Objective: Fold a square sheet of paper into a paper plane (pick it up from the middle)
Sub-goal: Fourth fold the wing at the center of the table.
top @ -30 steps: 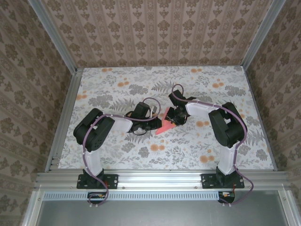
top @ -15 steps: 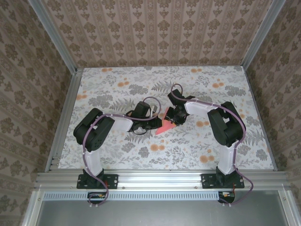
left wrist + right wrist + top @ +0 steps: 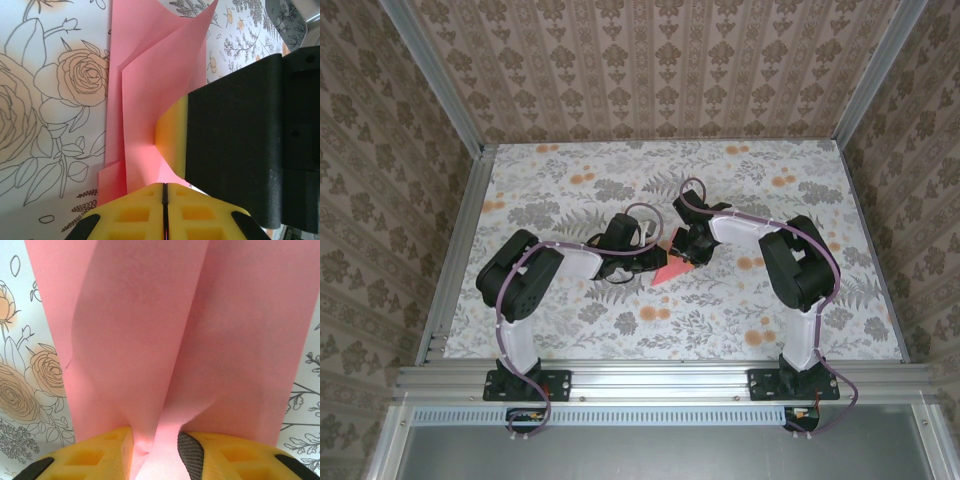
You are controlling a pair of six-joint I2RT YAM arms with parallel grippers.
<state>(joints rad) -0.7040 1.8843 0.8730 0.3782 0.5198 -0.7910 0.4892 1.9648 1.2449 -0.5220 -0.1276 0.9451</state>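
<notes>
Salmon-pink and partly folded, lying flat near the middle of the floral table (image 3: pixel 570 330): sheet of paper (image 3: pixel 670 272), wedged between the left gripper (image 3: pixel 648 262) and the right gripper (image 3: pixel 684 248). From the top camera, just a small pink wedge pointing toward the near edge, with both wrists crowded over it, so no reading the fingers from up there. Much clearer from the wrists. Left wrist view: several overlapping layers with slanted creases and one corner lifting off the table, next to some rose outlines in the print. Same view, left fingers closed tight, yellow pads (image 3: pixel 135 215) pressed together with barely a seam between them, sitting right at the near edge of the paper. Can't tell whether any paper is actually caught in that seam. Also there, off to the right, one big black finger of the other arm with its yellow face pushed against the pink. Right wrist view: paper up close, with a raised ridge running straight away from the fingers. Right fingers partway apart, one on each side of that ridge, tips down on the sheet and a little crumple beside the left-hand one. Straddling and pressing more than gripping, by the look of it.
</notes>
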